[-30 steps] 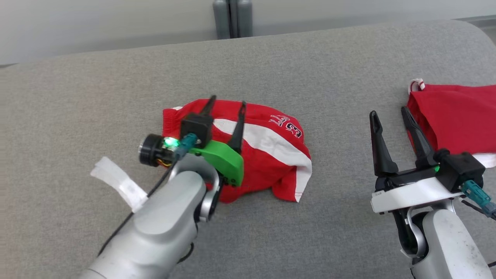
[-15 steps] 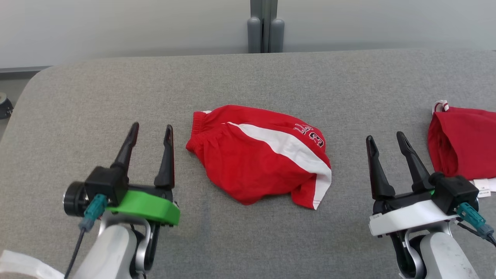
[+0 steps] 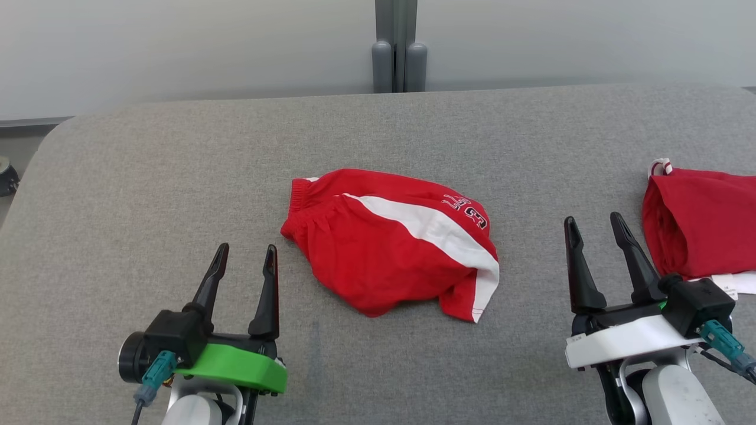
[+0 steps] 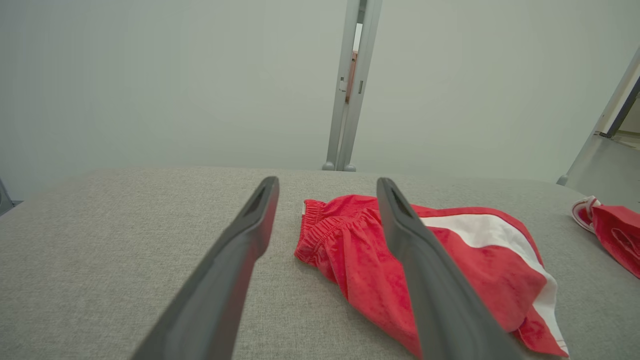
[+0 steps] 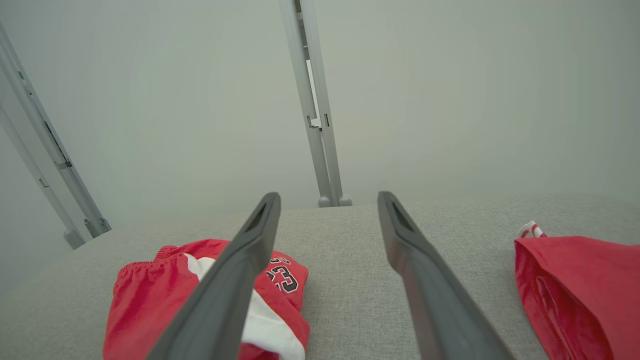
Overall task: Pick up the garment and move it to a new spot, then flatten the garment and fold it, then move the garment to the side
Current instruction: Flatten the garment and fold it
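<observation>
Where the garment lies: crumpled red fabric shorts (image 3: 384, 260) with white side stripe and black-and-white numerals, mid grey cloth-covered bench (image 3: 147, 177), waistband to the left, resting on the surface, untouched.
Left claw (image 3: 247, 249): fingers spread, empty, near-left of the shorts, apart from them.
Right claw (image 3: 593, 219): fingers spread, empty, between the shorts and the second garment, touching neither.
Second garment: plain red folded cloth (image 3: 703, 230), right edge of bench.
Far edge: grey upright post (image 3: 394, 59) against pale wall.

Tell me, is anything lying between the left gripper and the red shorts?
No. In the head view, just bare grey table lies between the left gripper and the shorts.
</observation>
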Robot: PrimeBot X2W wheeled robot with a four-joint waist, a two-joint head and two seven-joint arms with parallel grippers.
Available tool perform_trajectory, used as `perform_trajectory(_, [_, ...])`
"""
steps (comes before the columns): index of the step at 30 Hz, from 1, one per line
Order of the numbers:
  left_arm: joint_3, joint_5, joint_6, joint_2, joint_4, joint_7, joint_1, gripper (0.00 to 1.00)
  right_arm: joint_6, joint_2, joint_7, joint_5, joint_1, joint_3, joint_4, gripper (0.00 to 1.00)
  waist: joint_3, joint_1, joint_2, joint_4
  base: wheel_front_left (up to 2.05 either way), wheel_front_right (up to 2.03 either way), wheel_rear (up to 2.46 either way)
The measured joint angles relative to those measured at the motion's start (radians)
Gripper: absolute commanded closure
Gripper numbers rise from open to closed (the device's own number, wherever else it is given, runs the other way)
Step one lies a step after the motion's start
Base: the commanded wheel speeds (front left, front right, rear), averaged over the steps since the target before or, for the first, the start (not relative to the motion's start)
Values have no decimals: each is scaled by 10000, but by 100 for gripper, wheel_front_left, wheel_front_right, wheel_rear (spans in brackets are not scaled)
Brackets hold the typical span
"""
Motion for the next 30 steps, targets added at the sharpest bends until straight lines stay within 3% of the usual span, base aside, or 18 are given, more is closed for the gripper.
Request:
perform_trajectory(15, [550, 476, -495, -297, 117, 0, -12, 0, 0, -6, 0, -31, -40, 186, 90, 0, 129, 0, -1, 142, 0, 0, 0])
perform_trajectory(19, [314, 337, -510, -303, 115, 0, -120, 0, 0, -750, 2, -757, -488, 993, 410, 0, 277, 0, 0, 318, 0, 0, 0])
perform_trajectory(23, [2, 98, -472, -313, 94, 0, -330, 0, 0, -1049, 297, -17, -1420, 1747, 773, 0, 480, 0, 0, 620, 0, 0, 0])
perform_trajectory(27, [-387, -123, -387, -313, 102, 0, -532, 0, 0, -1979, 966, 222, -2782, 3058, 1290, 0, 735, 0, 0, 1018, 0, 0, 0])
perform_trajectory(30, [-773, -261, -328, -314, 105, 0, -716, 0, 0, -2293, 1429, 800, -3730, 3952, 1835, 0, 928, 0, 0, 1373, 0, 0, 0])
